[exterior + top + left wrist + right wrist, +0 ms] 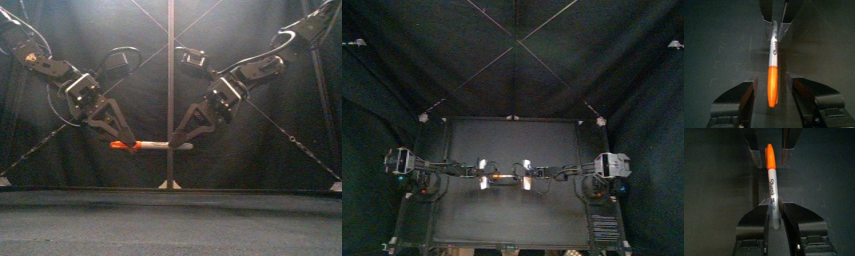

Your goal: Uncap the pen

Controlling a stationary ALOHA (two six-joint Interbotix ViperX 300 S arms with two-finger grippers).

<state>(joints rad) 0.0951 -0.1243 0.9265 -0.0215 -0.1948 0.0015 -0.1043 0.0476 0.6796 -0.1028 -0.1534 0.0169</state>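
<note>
Pen (158,146) hangs level in mid-air above the table (160,220), between the two arms, with its orange cap (120,145) on and pointing to the left arm's side. Right gripper (772,207) is clamped on the grey barrel end. Left gripper (773,85) is spread, one jaw either side of the cap (a sliver of gap shows on both sides in the wrist views).
</note>
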